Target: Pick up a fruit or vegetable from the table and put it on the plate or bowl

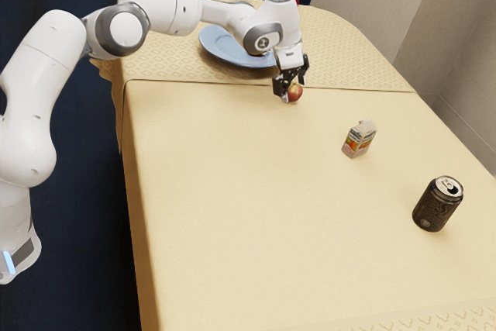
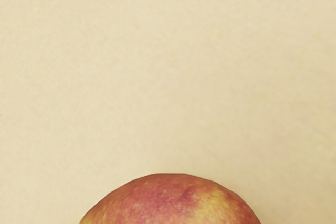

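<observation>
Your red-and-yellow fruit (image 1: 295,94) (image 2: 170,200) sits between the fingers of the gripper (image 1: 291,89), which are closed in on it from both sides (whether it has left the worktop (image 1: 256,215) you cannot tell). The blue plate (image 1: 225,50) lies just beyond it, partly under the arm. Well apart toward the exterior view's right stand a juice carton (image 1: 359,139) and a dark can (image 1: 438,203).
</observation>
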